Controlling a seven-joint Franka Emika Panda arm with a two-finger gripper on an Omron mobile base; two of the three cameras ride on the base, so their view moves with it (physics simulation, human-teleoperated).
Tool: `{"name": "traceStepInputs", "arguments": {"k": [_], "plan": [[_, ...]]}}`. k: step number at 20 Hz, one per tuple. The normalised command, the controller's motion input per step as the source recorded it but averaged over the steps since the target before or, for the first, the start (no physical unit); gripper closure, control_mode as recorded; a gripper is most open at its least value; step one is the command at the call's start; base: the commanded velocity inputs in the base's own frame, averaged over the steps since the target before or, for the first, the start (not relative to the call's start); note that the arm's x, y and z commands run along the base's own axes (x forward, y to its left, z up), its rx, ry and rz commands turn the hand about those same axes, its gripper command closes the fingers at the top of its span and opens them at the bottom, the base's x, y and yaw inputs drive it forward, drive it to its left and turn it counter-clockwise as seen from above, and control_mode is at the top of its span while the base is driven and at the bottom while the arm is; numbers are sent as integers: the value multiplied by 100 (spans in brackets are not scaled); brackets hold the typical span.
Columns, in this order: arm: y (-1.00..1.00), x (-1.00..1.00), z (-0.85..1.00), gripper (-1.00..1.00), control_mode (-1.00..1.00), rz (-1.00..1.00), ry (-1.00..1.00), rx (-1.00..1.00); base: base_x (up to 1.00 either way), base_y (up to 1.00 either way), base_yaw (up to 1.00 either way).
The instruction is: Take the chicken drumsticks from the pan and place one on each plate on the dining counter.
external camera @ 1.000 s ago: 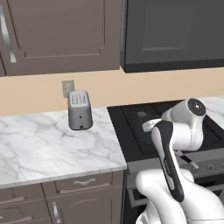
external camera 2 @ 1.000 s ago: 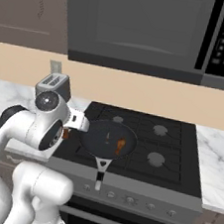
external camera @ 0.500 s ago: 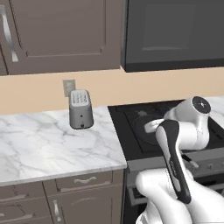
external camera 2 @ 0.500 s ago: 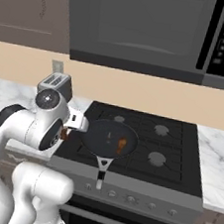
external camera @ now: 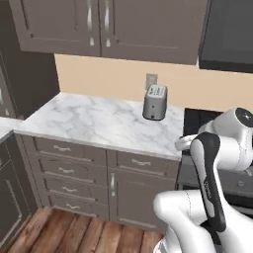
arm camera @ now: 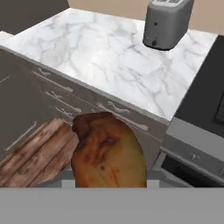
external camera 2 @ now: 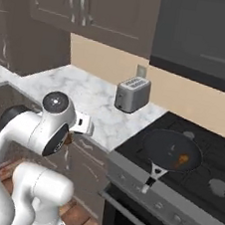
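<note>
1. Claw [arm camera: 109, 186] closed partway around one chicken drumstick [arm camera: 108, 153], carried in the air above the drawer fronts and wood floor [arm camera: 30, 153], just off the edge of the marble tabletop [arm camera: 109, 65].
2. In the right base view, claw [external camera 2: 71, 138] tucked close to the arm's wrist, in front of the cabinet, well apart from the pan [external camera 2: 172, 150].
3. Second drumstick [external camera 2: 182, 159] lying in the pan on the stove [external camera 2: 212, 173], toward the right of the pan's middle.
4. Toaster [external camera: 154, 102] standing on the marble tabletop near the wall, apart from everything in hand.
5. Plates and dining counter not to be placed from here.
6. Likely handling: light, firm under a soft, greasy skin, so prone to slipping or twisting between the jaws; rounded and uneven, thick at one end.
7. Best hold judged across the thick meaty middle, as gripped here, not at the narrow bone end; moderate squeeze, steady travel, low release onto a plate.
</note>
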Motion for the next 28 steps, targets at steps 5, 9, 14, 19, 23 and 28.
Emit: {"name": "traceStepInputs", "arguments": {"k": [5, 9, 14, 19, 23, 28], "plan": [[0, 0, 0, 100, 100, 0, 0, 0, -8, 0, 100], [0, 0, 0, 100, 100, 0, 0, 0, -8, 0, 100], [0, 0, 0, 100, 100, 0, 0, 0, -7, 0, 100], [0, 0, 0, 100, 100, 0, 0, 0, -6, 0, 100], [0, 0, 0, 100, 100, 0, 0, 0, -5, 0, 100], [0, 0, 0, 100, 100, 0, 0, 0, 0, 0, 100]]}}
